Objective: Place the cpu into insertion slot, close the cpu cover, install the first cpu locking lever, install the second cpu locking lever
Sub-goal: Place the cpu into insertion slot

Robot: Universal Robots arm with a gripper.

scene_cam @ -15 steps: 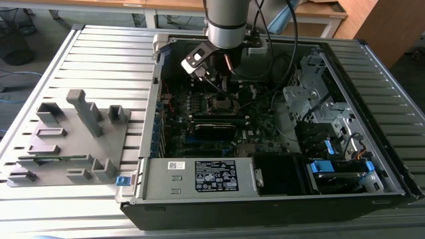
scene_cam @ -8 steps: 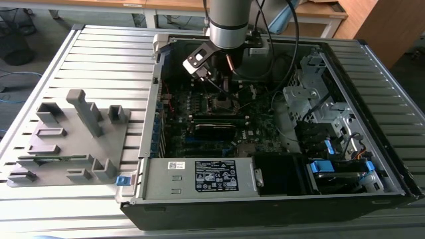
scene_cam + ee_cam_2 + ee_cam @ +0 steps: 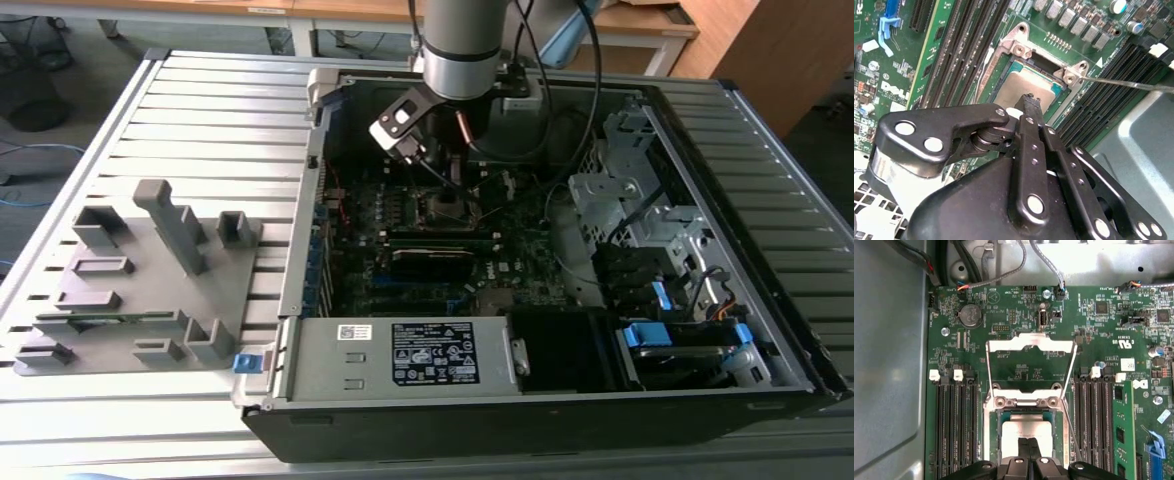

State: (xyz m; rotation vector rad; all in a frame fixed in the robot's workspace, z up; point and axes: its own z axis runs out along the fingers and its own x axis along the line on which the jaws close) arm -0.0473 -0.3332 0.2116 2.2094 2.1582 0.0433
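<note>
The cpu (image 3: 1024, 429) (image 3: 1024, 85), a silver-grey square, lies flat in the insertion slot (image 3: 1024, 413) (image 3: 447, 208) on the motherboard. The cpu cover (image 3: 1029, 344), a silver frame with a large window, is swung open and stands back from the slot. A thin wire locking lever (image 3: 1072, 427) (image 3: 1126, 83) sticks out loose beside the slot. My gripper (image 3: 1029, 450) (image 3: 1030, 101) (image 3: 451, 190) hangs right over the cpu with its black fingers shut together and nothing between them. Its tip is at the chip's top; I cannot tell if it touches.
Black memory slots (image 3: 956, 430) flank the slot, with a green memory stick (image 3: 1124, 430) in one. Cables (image 3: 1004, 275) run along the case wall. In the exterior view stand a grey fixture (image 3: 134, 280), the power supply (image 3: 400, 355) and the drive cage (image 3: 627, 190).
</note>
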